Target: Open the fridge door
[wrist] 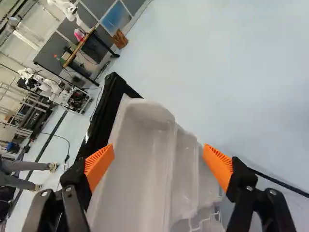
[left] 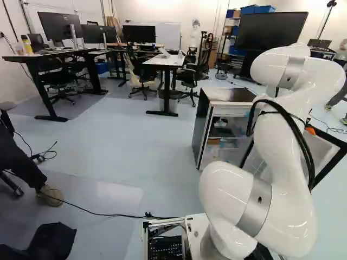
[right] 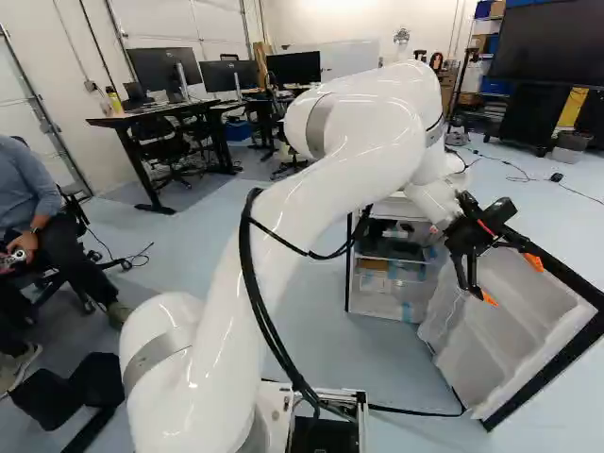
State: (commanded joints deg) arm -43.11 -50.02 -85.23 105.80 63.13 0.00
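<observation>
The fridge (left: 233, 96) is standing on the floor (left: 130, 157) ahead of the arm (right: 283, 226), with its door (right: 510, 311) already hanging wide open to the right of the body in the right base view. The door's pale, ribbed inner lining (wrist: 142, 169) is showing, framed by a black edge (right: 547, 379), and the open body is showing shelves holding a brown box (right: 376, 266) and other small items. The arm is rising from its base joint and reaching over toward the door, and its gripper (right: 511, 280) is hanging at the door's inner side. In the wrist view the gripper (wrist: 158, 162) is holding nothing: its fingers are standing wide apart, the orange pads (wrist: 99, 166) facing each other across a gap through which the lining is showing. Whether either finger is touching the door is impossible to tell. Beyond the fridge, monitors (left: 139, 33) are standing on desks (left: 49, 54), with office chairs (left: 142, 73) sitting nearby, while the wrist view is also showing another robot (wrist: 48, 89) well apart from the door.
</observation>
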